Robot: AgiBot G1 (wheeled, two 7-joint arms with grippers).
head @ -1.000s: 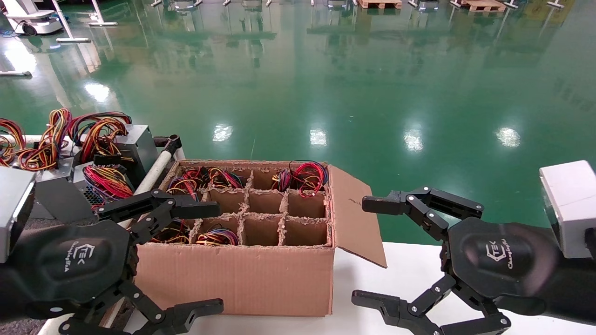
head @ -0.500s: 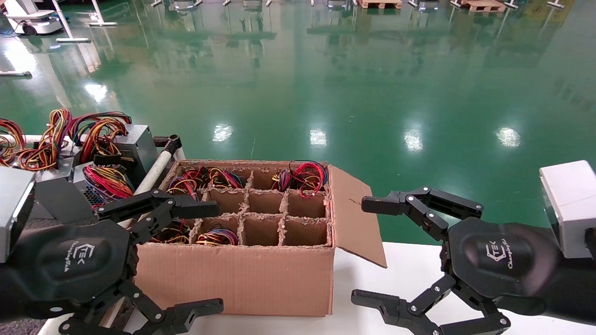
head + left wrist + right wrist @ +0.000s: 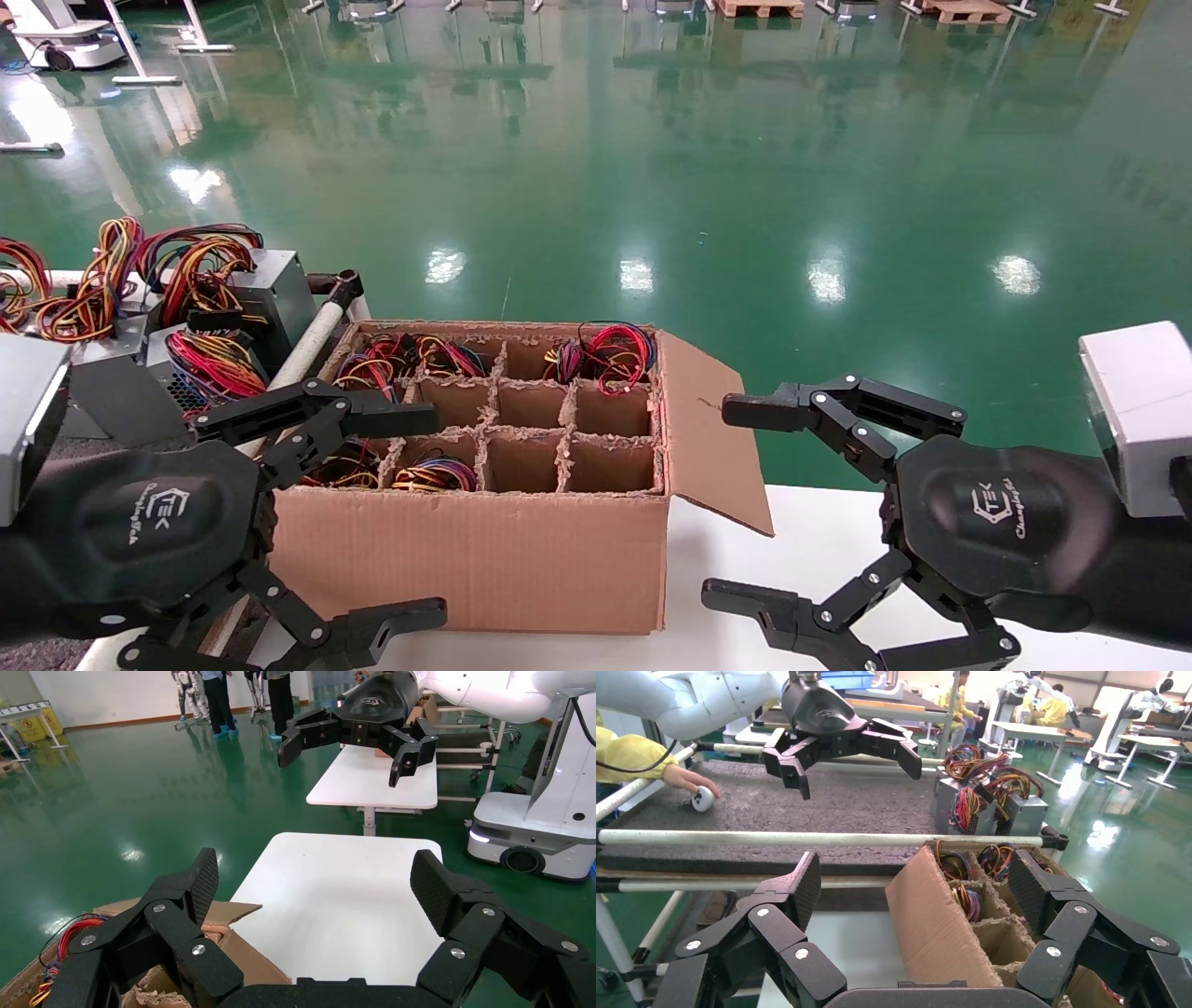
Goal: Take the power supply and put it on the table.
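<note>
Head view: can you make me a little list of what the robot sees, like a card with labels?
left gripper: open, hovering at the near left corner of the cardboard box
right gripper: open, over the white tabletop, to the right of the box
cardboard box: open, split into cells by dividers
in the box: wire bundles in some cells, other cells look empty
table: dark grey, with a white rail, left of the box
on the table: several power supplies with coloured wires

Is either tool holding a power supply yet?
No, the left tool and right tool both hang open and empty beside the cardboard box.
</note>
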